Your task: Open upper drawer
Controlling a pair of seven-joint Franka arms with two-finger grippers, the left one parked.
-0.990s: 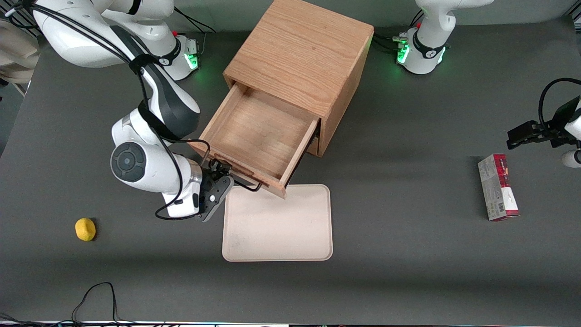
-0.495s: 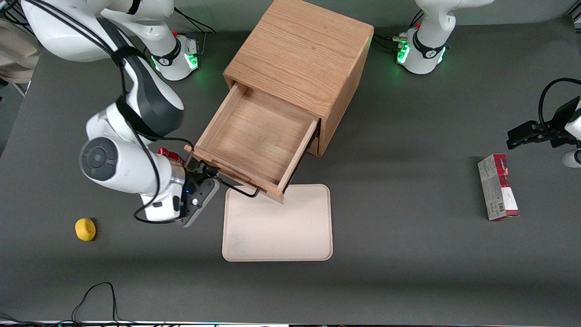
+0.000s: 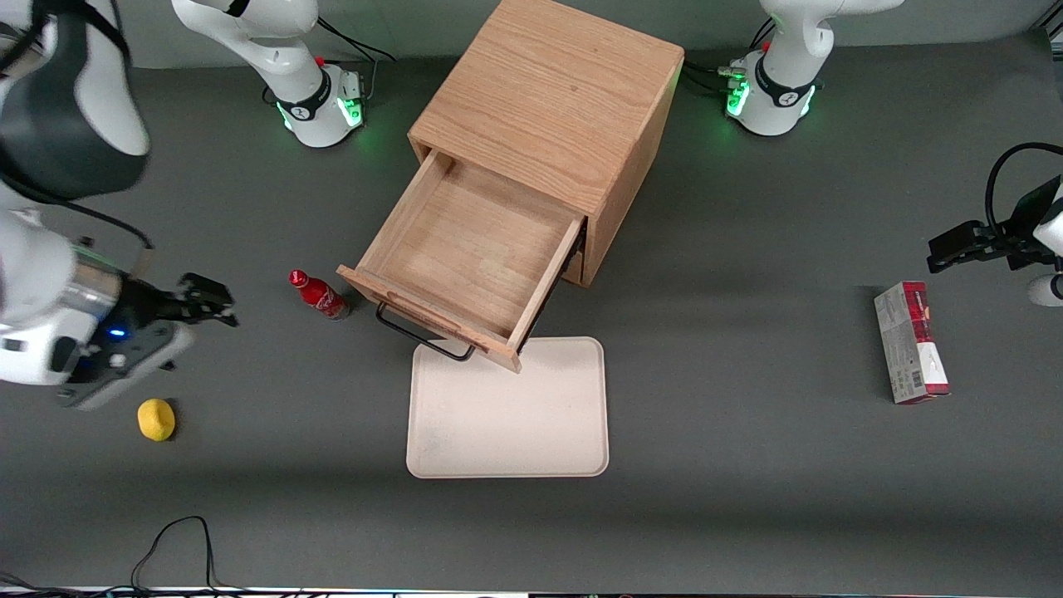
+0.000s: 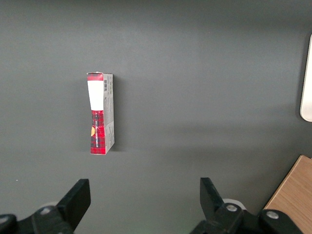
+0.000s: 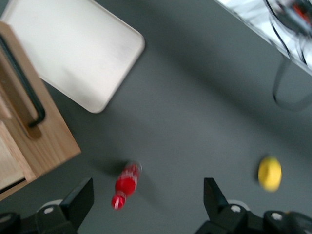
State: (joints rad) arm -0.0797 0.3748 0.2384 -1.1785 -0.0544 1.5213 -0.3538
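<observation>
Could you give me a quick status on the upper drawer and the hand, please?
Hand open, empty, well clear of the cabinet toward the working arm's end. Upper drawer pulled out, handle free. Red bottle stands beside the drawer front, not blocking.

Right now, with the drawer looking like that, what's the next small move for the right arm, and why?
Probably none on the drawer: just retreat a little more and park. The upper drawer is pulled well out of the cabinet, its bare floor showing and its front over the tray. The gripper is open, off the handle, out toward the working arm's end near the red bottle.
</observation>
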